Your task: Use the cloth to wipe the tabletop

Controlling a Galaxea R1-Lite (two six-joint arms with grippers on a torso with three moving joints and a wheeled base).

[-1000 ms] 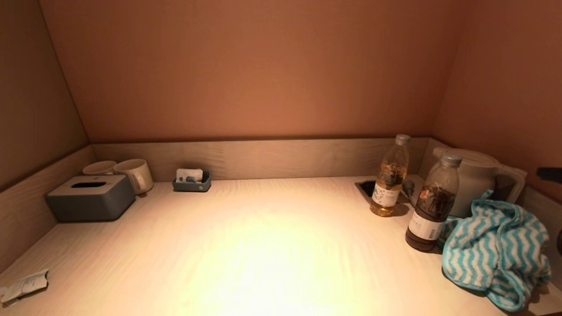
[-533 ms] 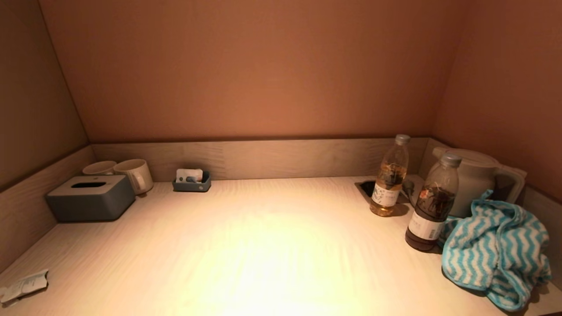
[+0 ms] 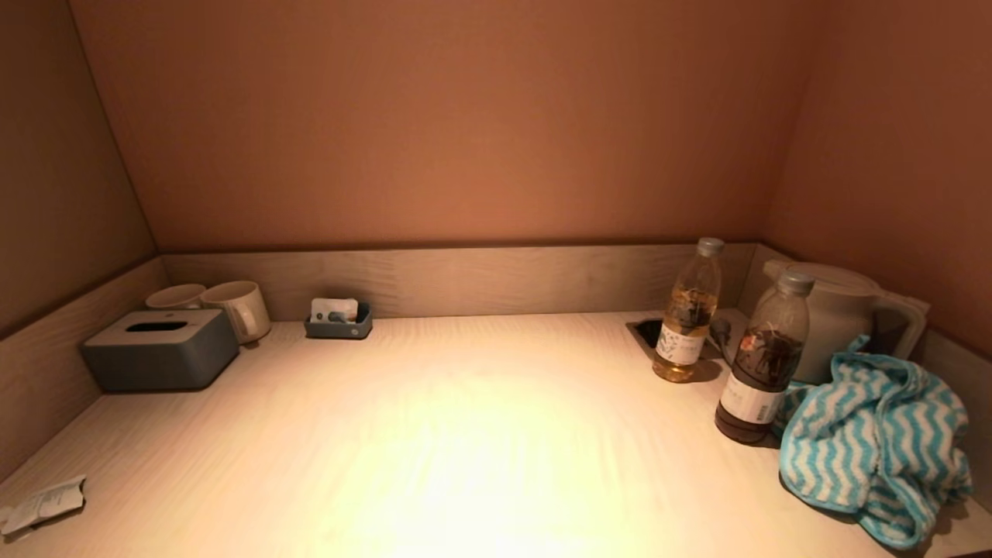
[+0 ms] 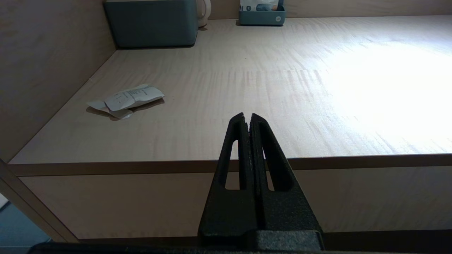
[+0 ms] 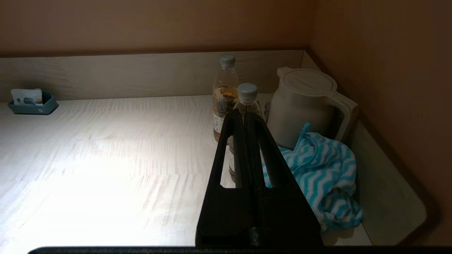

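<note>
Now both hands pressed together – left hand (image 4: 250,118), right hand (image 5: 245,114); cloth (image 3: 876,446) untouched.

My worktop (image 3: 465,434) looks like pale, smooth wood grain; the striped cloth (image 3: 876,446) is fluffy terry; my left tool (image 4: 250,118) looks matt, grainy plastic.

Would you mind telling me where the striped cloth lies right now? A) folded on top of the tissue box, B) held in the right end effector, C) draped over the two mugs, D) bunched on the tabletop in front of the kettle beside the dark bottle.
D: the striped cloth lies bunched on the tabletop, in front of the kettle and beside the dark bottle.
</note>
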